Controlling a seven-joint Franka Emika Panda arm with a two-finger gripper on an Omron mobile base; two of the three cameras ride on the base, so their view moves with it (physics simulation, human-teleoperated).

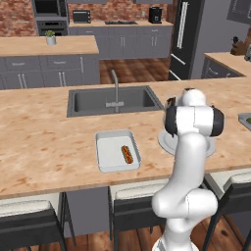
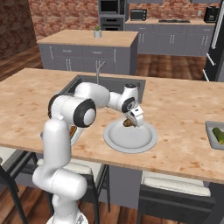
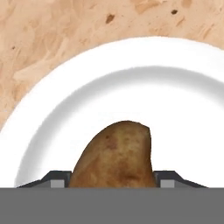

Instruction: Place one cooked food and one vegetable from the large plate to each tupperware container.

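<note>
Gripper (image 2: 132, 120) hung low over the large plate (image 2: 131, 142), w/ a brown potato (image 3: 116, 155) sitting between its fingers (image 3: 56, 178). In the hand view the potato filled the gap from finger to finger at 6 o'clock, narrow end pointing up toward 12, so its long axis ran away from the claw and the fingers closed across its short width. Jaws looked narrowed onto it, apparently holding it; whether it was lifted clear of the plate I couldn't tell.

Near tupperware container (image 1: 116, 150) lay at roughly 9 o'clock from the plate in the left base view, just beside it, already w/ a hot dog (image 1: 127, 154) inside. Second container (image 2: 217, 134) sat well apart at 3 o'clock in the right base view, holding something green, prob. a veg.

Judging by that, the potato belongs w/ the hot dog, so next carry goes toward 9 o'clock, a short swing.
</note>
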